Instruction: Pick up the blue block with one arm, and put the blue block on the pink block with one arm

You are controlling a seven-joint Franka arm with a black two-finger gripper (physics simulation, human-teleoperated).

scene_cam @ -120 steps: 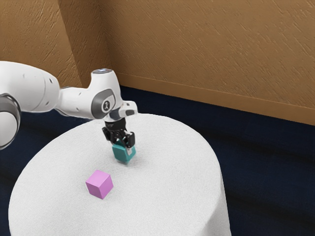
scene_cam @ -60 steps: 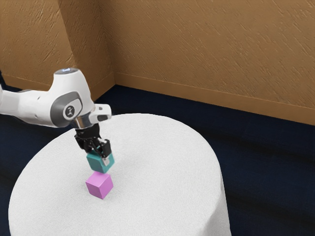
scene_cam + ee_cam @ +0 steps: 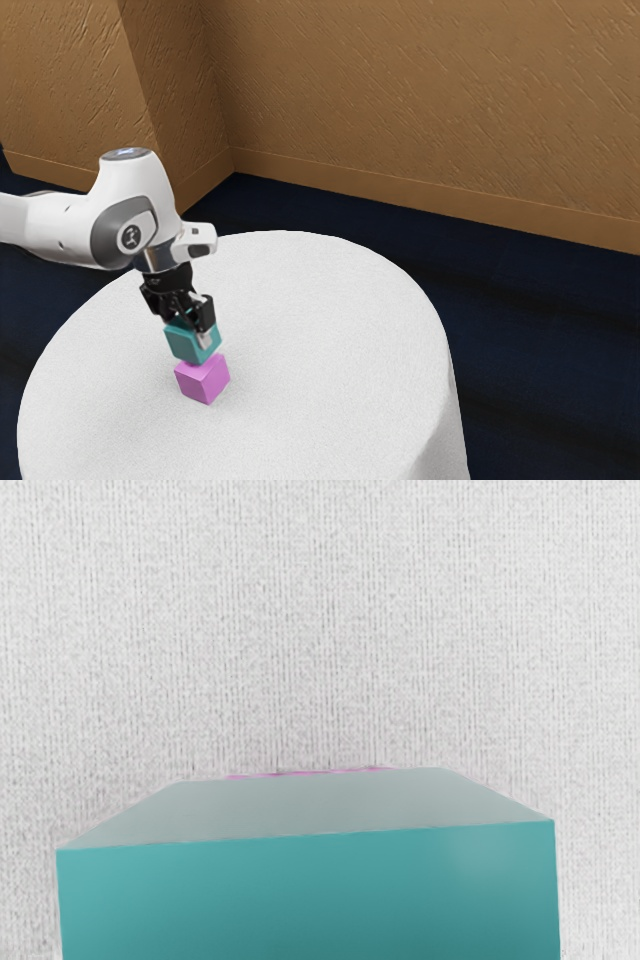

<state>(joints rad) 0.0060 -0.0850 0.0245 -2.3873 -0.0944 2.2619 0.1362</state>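
Note:
The blue block (image 3: 192, 342), teal in colour, rests on or just above the top of the pink block (image 3: 203, 379) on the round white table (image 3: 330, 330). My gripper (image 3: 187, 325) comes down from above and is shut on the blue block, one black finger on each side. In the wrist view the blue block (image 3: 310, 880) looms large right under my hand, and a thin pink sliver of the pink block (image 3: 300, 773) peeks out past its far edge.
The table's white cloth top has free room all around the two blocks. Dark blue floor and brown textured walls surround the table.
My arm has carried the blue block toward the exterior view's left and down, from the table's middle to directly over the pink block.

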